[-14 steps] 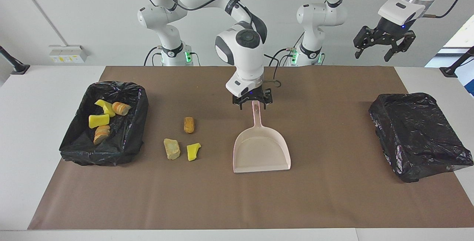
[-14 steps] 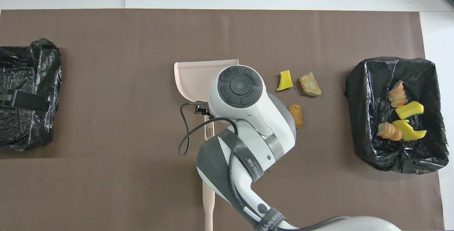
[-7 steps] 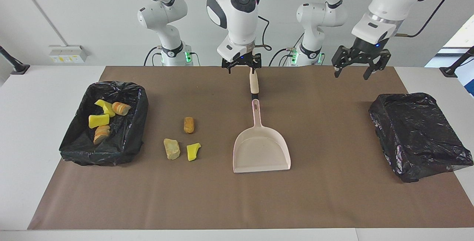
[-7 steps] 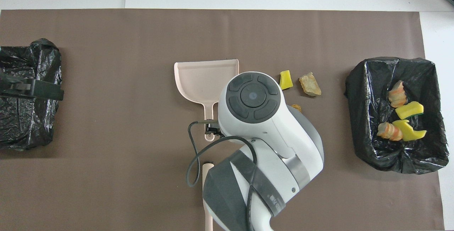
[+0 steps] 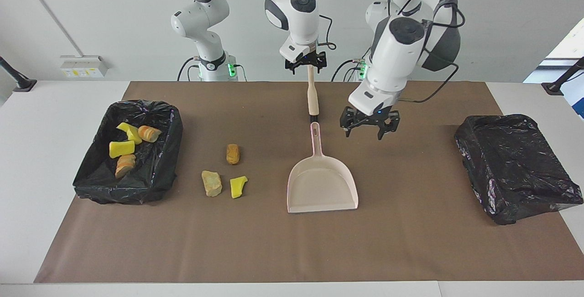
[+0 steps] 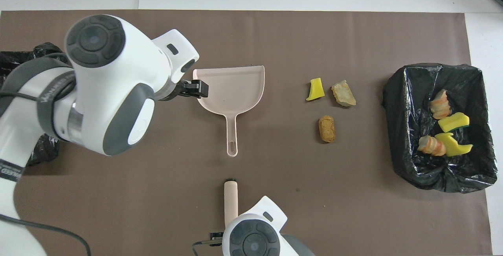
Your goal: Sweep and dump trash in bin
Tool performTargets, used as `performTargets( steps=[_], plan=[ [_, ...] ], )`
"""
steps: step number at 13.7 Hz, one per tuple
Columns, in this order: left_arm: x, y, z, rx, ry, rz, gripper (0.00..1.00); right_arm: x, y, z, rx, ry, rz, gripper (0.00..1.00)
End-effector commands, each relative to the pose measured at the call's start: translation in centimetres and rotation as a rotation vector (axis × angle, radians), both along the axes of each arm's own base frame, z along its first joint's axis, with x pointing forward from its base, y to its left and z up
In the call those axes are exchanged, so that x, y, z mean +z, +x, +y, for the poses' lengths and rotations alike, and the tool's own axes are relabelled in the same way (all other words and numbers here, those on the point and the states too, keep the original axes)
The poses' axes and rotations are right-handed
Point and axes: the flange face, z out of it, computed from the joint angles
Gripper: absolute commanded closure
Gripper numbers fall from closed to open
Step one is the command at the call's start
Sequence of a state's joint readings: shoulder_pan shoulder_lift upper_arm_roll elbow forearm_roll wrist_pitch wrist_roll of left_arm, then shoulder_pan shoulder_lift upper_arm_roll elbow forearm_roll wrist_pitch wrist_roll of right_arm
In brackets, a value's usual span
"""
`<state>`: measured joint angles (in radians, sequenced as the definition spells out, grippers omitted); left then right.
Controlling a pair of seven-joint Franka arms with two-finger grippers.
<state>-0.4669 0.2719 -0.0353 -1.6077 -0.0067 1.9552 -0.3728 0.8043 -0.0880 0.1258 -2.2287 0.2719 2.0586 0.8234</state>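
Trash point(image 5: 232, 153) is lying partly on the worktop point(image 5: 410, 242), partly inside a bin point(image 5: 169, 160). Left tool point(image 5: 368, 126) is hovering spread near the dustpan point(image 5: 321, 187); right tool point(image 5: 306, 65), fingers apart, is hanging over a half-hidden brush handle point(image 5: 312, 98).

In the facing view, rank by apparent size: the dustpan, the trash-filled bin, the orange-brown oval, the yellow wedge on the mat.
1. trash-filled bin
2. dustpan
3-4. yellow wedge and orange-brown oval: too alike to rank.
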Motion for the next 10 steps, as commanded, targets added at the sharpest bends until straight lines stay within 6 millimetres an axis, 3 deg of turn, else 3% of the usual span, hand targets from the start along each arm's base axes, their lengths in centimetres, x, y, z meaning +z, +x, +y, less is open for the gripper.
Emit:
performTargets(
  steps=[1, 3, 8, 9, 10],
  plan=[
    [-4.2, -2.0, -3.5, 0.004, 0.018, -0.014, 0.00, -1.4, -1.7, 0.7, -0.068, 0.027, -0.015, 0.00],
    [-7.7, -4.1, -4.9, -0.019, 0.026, 0.001, 0.00, -4.0, -3.0, 2.4, -0.099, 0.015, -0.017, 0.00],
    [-11.5, -5.6, -5.9, -0.042, 0.028, 0.007, 0.00, -6.5, -4.3, 1.3, -0.107, -0.017, -0.009, 0.00],
    [-11.7, -5.6, -5.9, -0.042, 0.027, 0.005, 0.00, -7.0, -4.8, 1.5, -0.104, -0.015, -0.013, 0.04],
    [-11.7, -5.4, -5.9, -0.042, 0.025, 0.002, 0.00, -7.0, -4.8, 1.5, -0.105, -0.013, -0.015, 0.23]
  ],
)
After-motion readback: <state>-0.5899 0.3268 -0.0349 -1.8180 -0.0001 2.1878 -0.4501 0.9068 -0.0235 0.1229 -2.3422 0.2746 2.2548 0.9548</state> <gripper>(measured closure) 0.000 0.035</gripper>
